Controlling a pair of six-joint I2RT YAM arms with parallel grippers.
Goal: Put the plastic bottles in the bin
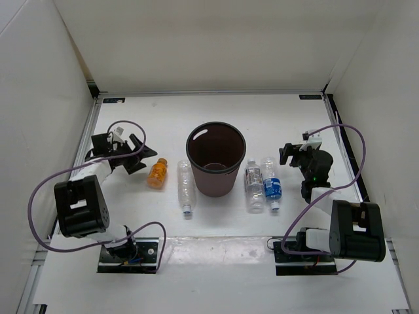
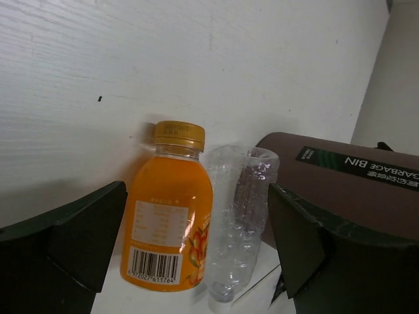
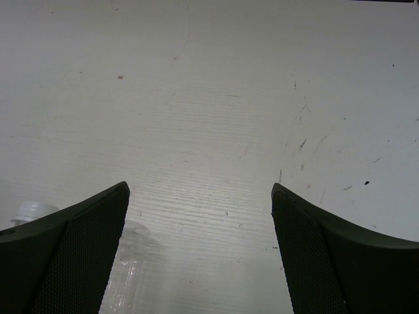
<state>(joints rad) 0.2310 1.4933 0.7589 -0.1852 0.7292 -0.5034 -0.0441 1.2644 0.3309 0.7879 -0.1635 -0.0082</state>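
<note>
Plastic bottles, one orange, three clear, beside maroon bin; left tool, right tool agape, empty.

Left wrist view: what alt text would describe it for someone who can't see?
A small orange bottle with a gold cap lies on a white table beside a clear crumpled bottle, a dark brown bin labelled GARBAGE BIN at right. The open left end effector frames them, its black fingers in the lower corners, empty.

right wrist: clear bottle cut off at bottom edge | left wrist: bin cut off at right
</note>
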